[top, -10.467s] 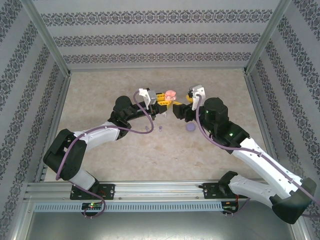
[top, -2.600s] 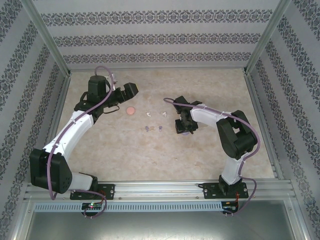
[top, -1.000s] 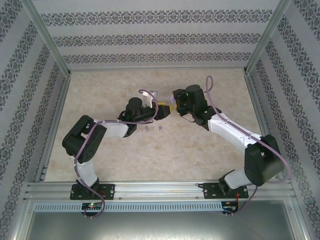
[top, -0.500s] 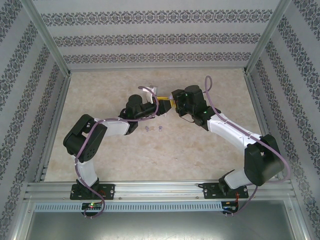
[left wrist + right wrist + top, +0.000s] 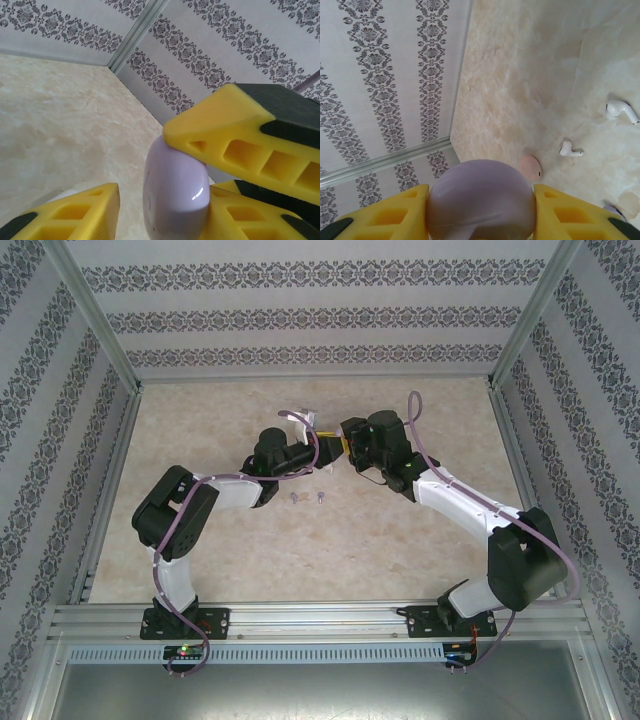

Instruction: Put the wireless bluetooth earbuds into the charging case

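Observation:
The purple charging case (image 5: 480,202) is held off the table, closed, with my right gripper (image 5: 480,205) shut on its two sides. My left gripper (image 5: 165,212) is open around the same purple case (image 5: 175,192). One left finger (image 5: 250,212) touches the case and the other finger (image 5: 75,217) stands a little apart from it. A right finger (image 5: 235,130) presses on the case from above. Both grippers meet at mid-table (image 5: 335,450). Two purple earbuds (image 5: 294,498) (image 5: 320,498) lie just in front of them. Two white earbuds (image 5: 619,109) (image 5: 570,149) lie on the table.
A closed pink case (image 5: 530,166) lies on the table next to the white earbuds. Patterned walls (image 5: 320,320) and metal corner posts (image 5: 100,320) ring the beige table (image 5: 400,540). There is free table in front of the purple earbuds and to both sides.
The right gripper has lifted the purple case from the table to mid-height. The left gripper came in from the left and edged its fingers around the case.

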